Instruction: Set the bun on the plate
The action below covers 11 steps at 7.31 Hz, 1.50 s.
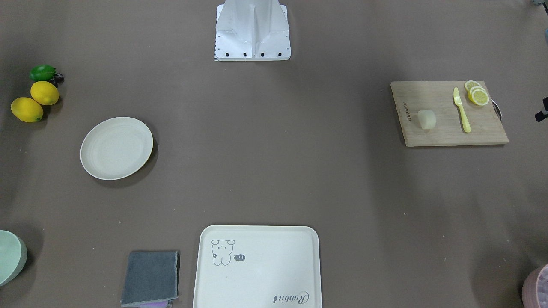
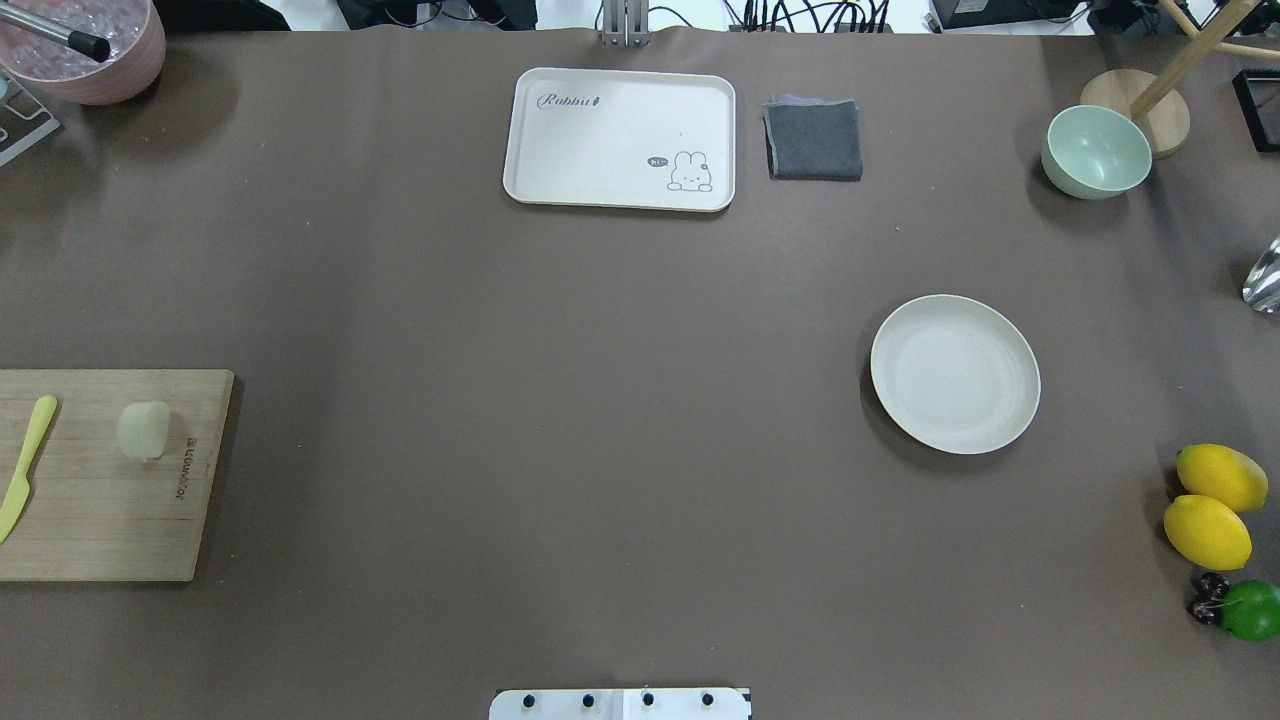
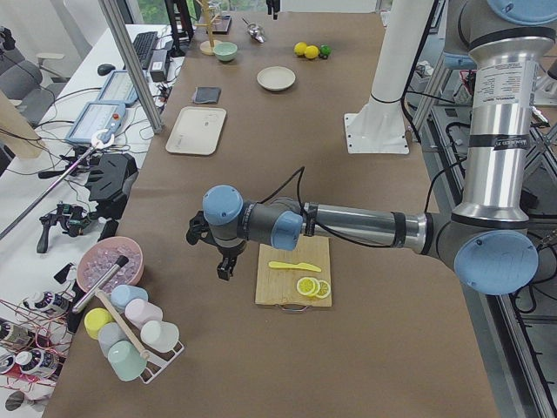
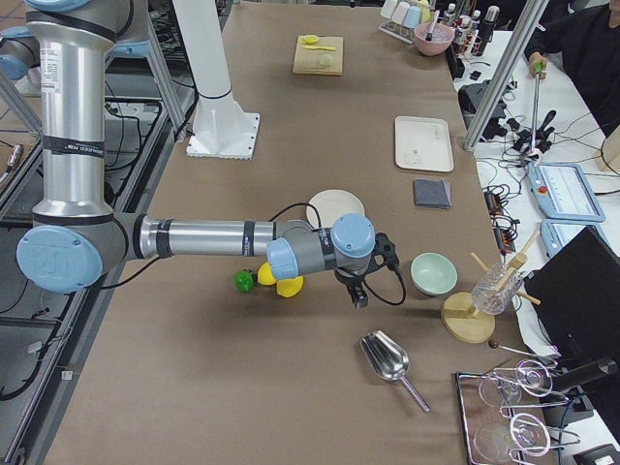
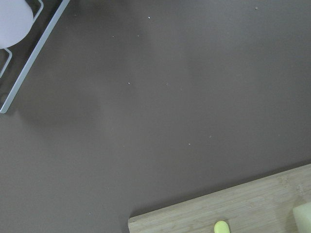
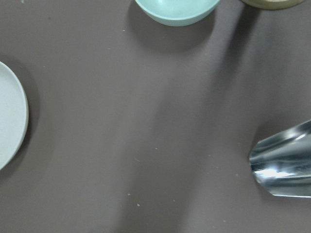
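Note:
The bun, a small pale lump, lies on a wooden cutting board on my left side, also seen from overhead as the bun. The round cream plate sits bare on my right side, its rim showing in the right wrist view as the plate. My left gripper hangs over the table beyond the board's end, apart from the bun. Beside the lemons, near the plate, hangs my right gripper. Both show only in side views, and they are open.
A yellow knife and lemon slices share the board. A cream tray, grey cloth and green bowl line the far edge. Lemons and a metal scoop lie right, a pink bowl far left.

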Available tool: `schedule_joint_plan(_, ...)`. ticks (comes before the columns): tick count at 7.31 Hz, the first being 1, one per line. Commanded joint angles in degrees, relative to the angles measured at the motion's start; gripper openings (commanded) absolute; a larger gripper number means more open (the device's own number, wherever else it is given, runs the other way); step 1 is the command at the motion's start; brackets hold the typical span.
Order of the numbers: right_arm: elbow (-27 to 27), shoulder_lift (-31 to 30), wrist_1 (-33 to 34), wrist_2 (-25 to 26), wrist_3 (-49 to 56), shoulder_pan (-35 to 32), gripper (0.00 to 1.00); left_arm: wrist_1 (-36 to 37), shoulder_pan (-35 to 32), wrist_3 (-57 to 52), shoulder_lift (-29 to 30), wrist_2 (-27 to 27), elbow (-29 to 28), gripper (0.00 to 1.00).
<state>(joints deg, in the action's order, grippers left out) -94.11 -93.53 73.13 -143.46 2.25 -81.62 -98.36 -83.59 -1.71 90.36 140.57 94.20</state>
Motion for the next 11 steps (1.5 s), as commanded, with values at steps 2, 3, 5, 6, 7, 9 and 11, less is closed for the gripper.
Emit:
schedule_joint_plan(2,0.1,2.2,-12.7,2.8,-27.8,13.1,0.96,0.0,0.9,2.1,-0.2,0.1,-0.5,0.97)
schedule_joint_plan(3,0.5,3.4,-15.6,6.9,-33.2,17.8,0.97,0.0,0.9,4.2,-0.2,0.1,-0.5,0.97)
schedule_joint_plan(5,2.8,6.3,-15.7,7.3,-37.7,22.5,0.98,-0.1,0.9,4.3,-0.2,0.1,-0.9,0.97)
schedule_joint_plan(6,4.1,7.3,-16.1,7.2,-37.6,23.9,0.97,-0.1,0.9,4.3,-0.3,0.1,-0.7,0.97)
schedule_joint_plan(7,4.4,7.8,-16.7,7.4,-37.9,24.7,0.9,-0.1,0.9,4.4,-0.3,0.1,-0.6,0.97)
schedule_joint_plan(9,6.9,9.7,-17.2,7.6,-38.6,26.0,0.9,-0.1,0.9,4.3,-0.6,0.1,-0.4,0.97)
schedule_joint_plan(11,7.4,10.6,-17.2,7.6,-38.8,27.3,0.48,-0.1,0.9,4.3,-0.5,0.1,-0.4,0.97)
